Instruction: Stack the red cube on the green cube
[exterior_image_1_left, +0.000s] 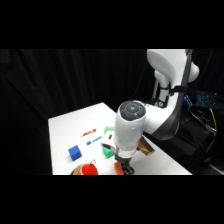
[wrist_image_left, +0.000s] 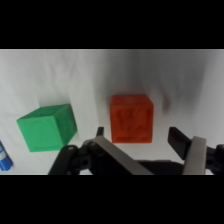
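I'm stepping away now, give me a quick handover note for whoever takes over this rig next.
Gripper: open, low over the table, one finger on each side of the red cube, not closed on it.
Red cube: on the table, not lifted.
Green cube: on the table beside the red cube, apart from it, nothing on top.
Done: gripper lined up on the red cube.
Left: close, lift, carry over and set it on the green cube.
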